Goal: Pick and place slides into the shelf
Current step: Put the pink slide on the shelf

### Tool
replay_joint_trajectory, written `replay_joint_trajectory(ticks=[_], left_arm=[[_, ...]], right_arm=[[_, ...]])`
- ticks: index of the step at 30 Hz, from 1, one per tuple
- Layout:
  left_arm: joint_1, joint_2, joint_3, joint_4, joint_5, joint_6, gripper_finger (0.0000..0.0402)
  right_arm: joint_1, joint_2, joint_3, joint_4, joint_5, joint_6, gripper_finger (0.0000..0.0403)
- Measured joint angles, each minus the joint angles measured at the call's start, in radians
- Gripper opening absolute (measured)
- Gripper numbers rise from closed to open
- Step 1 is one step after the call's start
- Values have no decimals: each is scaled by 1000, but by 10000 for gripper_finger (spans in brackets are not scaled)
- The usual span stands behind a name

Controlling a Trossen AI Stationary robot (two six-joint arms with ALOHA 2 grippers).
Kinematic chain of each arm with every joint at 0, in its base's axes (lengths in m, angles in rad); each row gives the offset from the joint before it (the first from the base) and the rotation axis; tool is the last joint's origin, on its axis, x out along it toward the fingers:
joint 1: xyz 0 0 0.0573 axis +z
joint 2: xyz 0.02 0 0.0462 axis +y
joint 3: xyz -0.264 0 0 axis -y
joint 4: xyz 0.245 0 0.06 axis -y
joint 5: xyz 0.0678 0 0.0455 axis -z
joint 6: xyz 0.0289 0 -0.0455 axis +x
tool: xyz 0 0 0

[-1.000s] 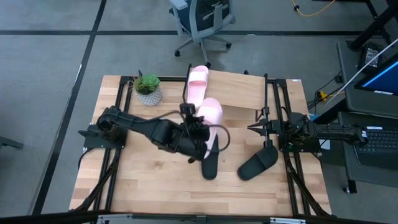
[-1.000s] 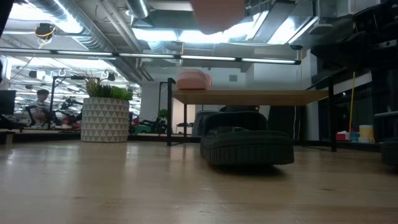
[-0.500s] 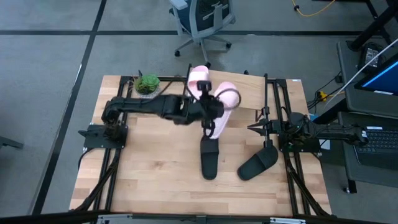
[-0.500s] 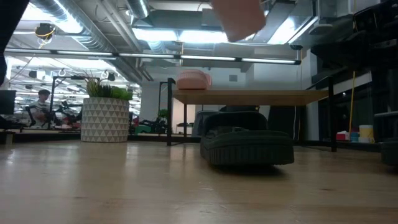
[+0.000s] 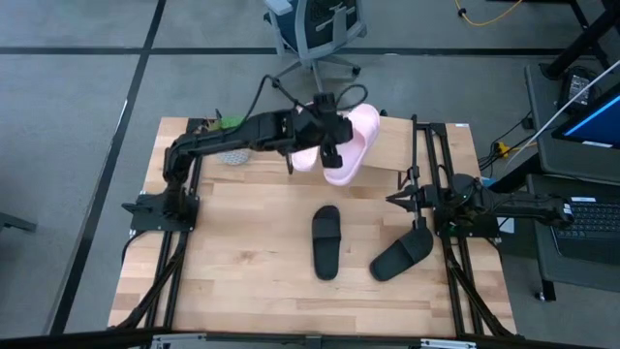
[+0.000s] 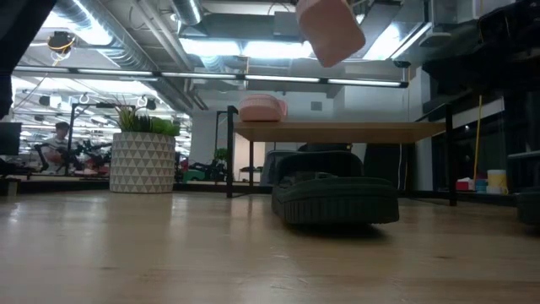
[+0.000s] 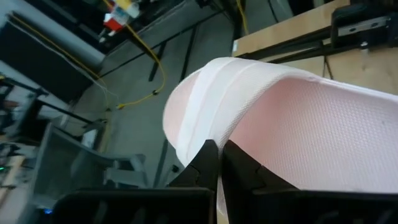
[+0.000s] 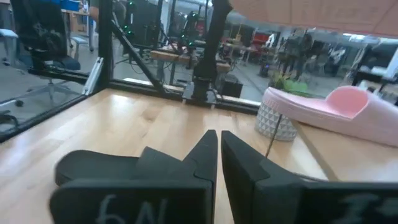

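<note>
So far, done: one pink slide (image 5: 304, 155) lies on the shelf (image 5: 387, 143).
In hand: our left gripper (image 5: 334, 145), clamped on the second pink slide (image 5: 351, 142), above the shelf.
Left: two black slides (image 5: 326, 240) on the table; our right gripper (image 5: 402, 199) waits closed, empty.

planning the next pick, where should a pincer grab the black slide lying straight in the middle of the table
Grip the wide strap of the middle black slide, coming straight down from above. It lies flat, sole down, lengthwise toward the shelf, so the raised strap is the only part a pincer can likely close around. The left pincer holds a pink slide over the shelf; the right pincer waits beside the other black slide.
</note>
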Motion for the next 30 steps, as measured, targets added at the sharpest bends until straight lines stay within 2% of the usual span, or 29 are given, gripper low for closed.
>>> replay_joint_trajectory(ticks=[4, 7, 12, 18, 22, 30], left_arm=[[35, 0, 0, 4, 27, 1, 0], [56, 0, 0, 8, 63, 1, 0], [86, 7, 0, 56, 116, 1, 0], [120, 11, -4, 77, 125, 1, 0], [131, 11, -6, 85, 124, 1, 0], [137, 38, -6, 112, 175, 23, 0]], right_arm=[[2, -2, 98, -182, -75, 44, 6], [3, -1, 137, -342, -79, 59, 9], [3, -12, 140, -348, -57, 47, 20], [2, -99, 140, -409, 53, 33, 5], [2, -172, 141, -431, 51, 53, 12], [3, -165, 150, -389, 17, 115, 12]])
